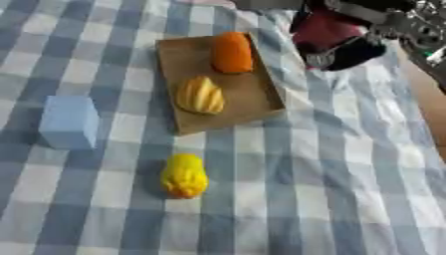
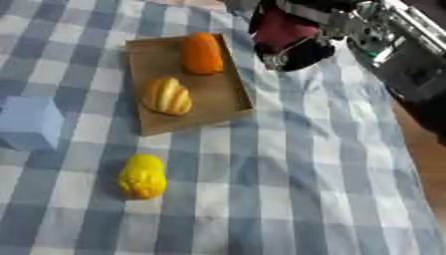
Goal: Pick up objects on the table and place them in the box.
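A shallow brown box (image 1: 261, 97) lies on the checked cloth. Inside it are an orange oblong object (image 1: 232, 52) at the far end and a ridged yellow-tan, shell-shaped object (image 1: 200, 95) nearer the middle. A bright yellow lumpy object (image 1: 184, 176) lies on the cloth in front of the box. My right hand (image 1: 355, 52) comes in from the upper right, just right of the box's far corner and above the cloth. Its black fingers curl round a dark red object (image 1: 324, 29). My left hand does not show.
A pale blue cube (image 1: 69, 121) stands on the cloth left of the box. The blue and white checked cloth (image 1: 348, 189) covers the table. A brown strip of bare table (image 1: 427, 99) runs along the right edge.
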Controlling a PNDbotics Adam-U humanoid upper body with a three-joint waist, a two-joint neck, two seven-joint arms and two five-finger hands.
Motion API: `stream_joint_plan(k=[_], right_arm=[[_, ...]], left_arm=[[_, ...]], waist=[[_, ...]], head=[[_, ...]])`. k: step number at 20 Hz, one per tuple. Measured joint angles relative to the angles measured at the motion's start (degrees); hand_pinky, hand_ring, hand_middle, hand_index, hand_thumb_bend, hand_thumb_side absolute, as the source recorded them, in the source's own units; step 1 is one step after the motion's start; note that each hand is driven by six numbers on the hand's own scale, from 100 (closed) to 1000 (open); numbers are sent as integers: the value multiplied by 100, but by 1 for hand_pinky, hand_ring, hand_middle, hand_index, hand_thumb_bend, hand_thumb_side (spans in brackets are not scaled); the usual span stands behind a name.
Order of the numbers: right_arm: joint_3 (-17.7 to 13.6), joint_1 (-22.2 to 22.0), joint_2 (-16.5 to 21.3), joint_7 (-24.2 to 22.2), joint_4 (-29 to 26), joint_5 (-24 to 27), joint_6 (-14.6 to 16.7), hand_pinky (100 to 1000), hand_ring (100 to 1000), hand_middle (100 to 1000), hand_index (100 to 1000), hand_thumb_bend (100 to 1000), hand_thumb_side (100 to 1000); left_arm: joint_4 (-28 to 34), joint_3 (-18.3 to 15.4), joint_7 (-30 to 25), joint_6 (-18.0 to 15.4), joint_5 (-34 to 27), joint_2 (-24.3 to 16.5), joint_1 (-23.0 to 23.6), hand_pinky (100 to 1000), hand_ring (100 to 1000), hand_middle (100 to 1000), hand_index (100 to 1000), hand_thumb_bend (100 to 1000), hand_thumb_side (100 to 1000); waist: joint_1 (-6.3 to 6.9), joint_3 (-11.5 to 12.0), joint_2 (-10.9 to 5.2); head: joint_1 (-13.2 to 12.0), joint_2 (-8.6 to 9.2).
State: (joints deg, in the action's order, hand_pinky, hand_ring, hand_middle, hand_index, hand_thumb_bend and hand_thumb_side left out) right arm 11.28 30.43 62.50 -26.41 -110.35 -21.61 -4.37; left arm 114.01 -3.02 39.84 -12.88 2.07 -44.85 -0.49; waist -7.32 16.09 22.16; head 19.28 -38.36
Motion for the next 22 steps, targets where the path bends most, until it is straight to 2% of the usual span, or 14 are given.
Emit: stream_joint_plan(k=[10,18,22], right_arm=[[585,476,-185,-413,-107,-249,107,663,574,676,718,100,202],[914,793,-548,-304,432,-639,206,664,573,675,721,100,198],[1054,923,-711,-252,645,-698,255,705,646,717,765,100,215]], left_arm=[[0,19,-52,2,-58,0,-58,855,729,730,758,318,606],[0,37,-79,3,-100,0,-67,856,729,730,758,320,604],[0,38,-95,-13,-103,0,-92,856,729,730,759,319,604]], waist=[[-53,100,-1],[-74,200,-1],[-75,228,1]], head=[[50,-38],[85,-37],[119,-37]])
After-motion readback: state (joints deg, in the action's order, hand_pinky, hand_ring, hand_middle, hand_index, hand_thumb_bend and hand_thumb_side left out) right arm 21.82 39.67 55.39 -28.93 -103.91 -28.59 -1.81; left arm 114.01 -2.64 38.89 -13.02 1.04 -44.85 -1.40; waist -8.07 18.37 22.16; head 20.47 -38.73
